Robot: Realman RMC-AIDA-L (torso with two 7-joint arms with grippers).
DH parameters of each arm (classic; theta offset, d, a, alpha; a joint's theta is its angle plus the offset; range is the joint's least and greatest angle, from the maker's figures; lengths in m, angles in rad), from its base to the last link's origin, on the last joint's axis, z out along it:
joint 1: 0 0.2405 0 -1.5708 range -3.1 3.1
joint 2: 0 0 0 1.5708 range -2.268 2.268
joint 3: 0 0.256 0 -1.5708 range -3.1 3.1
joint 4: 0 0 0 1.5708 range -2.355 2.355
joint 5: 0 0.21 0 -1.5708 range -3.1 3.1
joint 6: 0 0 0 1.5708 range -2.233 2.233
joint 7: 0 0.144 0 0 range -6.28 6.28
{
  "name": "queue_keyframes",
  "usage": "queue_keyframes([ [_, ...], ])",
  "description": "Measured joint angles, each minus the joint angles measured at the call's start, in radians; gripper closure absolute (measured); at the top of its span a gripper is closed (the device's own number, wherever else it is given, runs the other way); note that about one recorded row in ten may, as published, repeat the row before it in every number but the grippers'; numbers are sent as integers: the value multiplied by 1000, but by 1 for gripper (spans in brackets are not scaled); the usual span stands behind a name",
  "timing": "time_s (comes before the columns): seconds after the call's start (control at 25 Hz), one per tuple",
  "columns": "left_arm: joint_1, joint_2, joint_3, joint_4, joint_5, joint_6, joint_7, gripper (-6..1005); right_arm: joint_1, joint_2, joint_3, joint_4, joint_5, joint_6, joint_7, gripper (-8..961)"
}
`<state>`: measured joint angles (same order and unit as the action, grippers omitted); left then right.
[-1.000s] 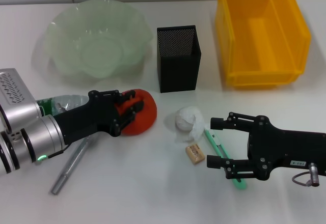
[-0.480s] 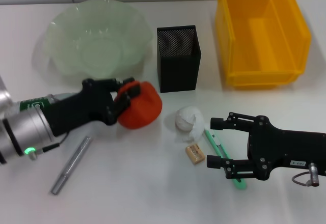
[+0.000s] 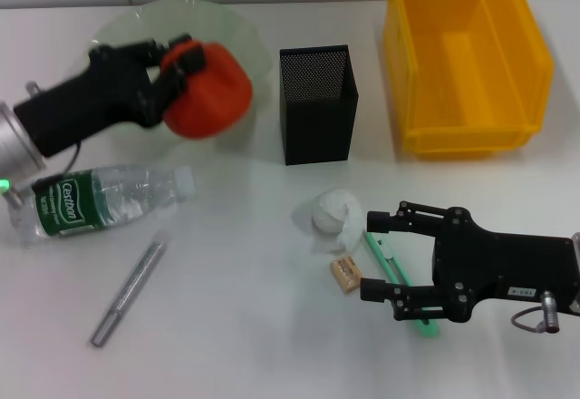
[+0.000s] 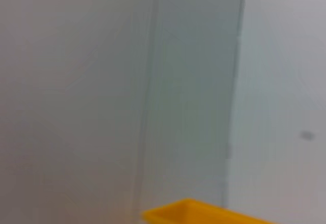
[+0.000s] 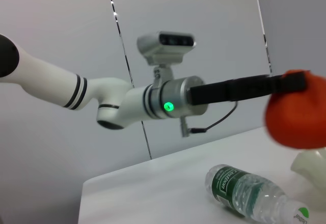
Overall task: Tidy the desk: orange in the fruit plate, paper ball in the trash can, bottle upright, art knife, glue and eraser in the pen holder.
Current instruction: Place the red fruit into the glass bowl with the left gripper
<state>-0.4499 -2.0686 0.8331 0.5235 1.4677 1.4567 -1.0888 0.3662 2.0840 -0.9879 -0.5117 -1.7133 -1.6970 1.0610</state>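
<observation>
One item is in transit: the left gripper (image 3: 168, 68), clamped on the orange (image 3: 210, 90), holds it above the fruit plate (image 3: 237, 29) near the desk's far left corner, the right gripper (image 3: 376, 256) spread open beside the paper ball (image 3: 333, 211); everything else unsorted.

White desk (image 3: 245, 326); grey panelled wall (image 5: 193, 10) behind, thin seams.

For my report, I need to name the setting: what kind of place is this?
Probably an office or lab desk set up for a tidying test: a white table holds a black mesh pen holder, a yellow trash can and a small eraser, with plain wall panels behind.
</observation>
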Motion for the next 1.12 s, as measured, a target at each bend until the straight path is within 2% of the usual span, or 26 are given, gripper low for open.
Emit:
queue_keyframes([
  [0.12,-14,0,-2,15,-4,-53,0,839,6,0,0,12,1,7,-2,190],
  [0.2,-47,-5,-5,15,-31,-171,7,839,6,0,0,15,3,9,-8,191],
  [0.32,-58,-7,-3,9,-43,-216,8,842,6,0,0,17,9,9,-13,193],
  [0.36,-82,-9,3,-12,-52,-299,9,843,7,1,0,18,14,9,-13,193],
  [0.48,-91,-9,5,-21,-53,-321,11,844,7,1,0,19,14,8,-14,195],
  [0.56,-109,-8,13,-40,-48,-387,12,844,7,0,0,19,15,8,-14,196],
  [0.76,-110,-10,14,-42,-51,-417,12,737,7,-1,0,19,15,7,-14,199],
  [0.96,-105,-10,14,-44,-53,-417,12,509,9,0,0,19,15,8,-15,201],
  [1.12,-94,-8,14,-44,-53,-351,6,428,9,0,0,20,15,8,-15,204],
])
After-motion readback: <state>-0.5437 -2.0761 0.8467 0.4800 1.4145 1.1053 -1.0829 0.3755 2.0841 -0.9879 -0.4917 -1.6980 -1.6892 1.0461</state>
